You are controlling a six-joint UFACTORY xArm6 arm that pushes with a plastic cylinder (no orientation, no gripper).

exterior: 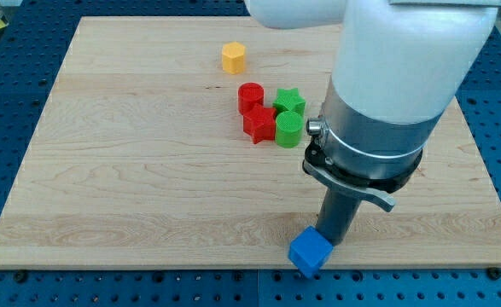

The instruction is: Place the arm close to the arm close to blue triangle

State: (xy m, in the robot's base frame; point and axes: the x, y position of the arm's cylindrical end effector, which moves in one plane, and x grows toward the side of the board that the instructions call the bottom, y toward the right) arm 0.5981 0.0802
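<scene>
The approach step looks nearly finished: my tip (324,241) stands on the wooden board (131,188) at its near edge, just behind a blue block (310,252), touching it or almost so; the contact itself is hidden. That block reads more as a cube than a triangle, and no other blue piece shows. There are no fingers to part or close, only the bare rod. Next calls for holding position, or easing in gently without shoving the block off the edge.
</scene>
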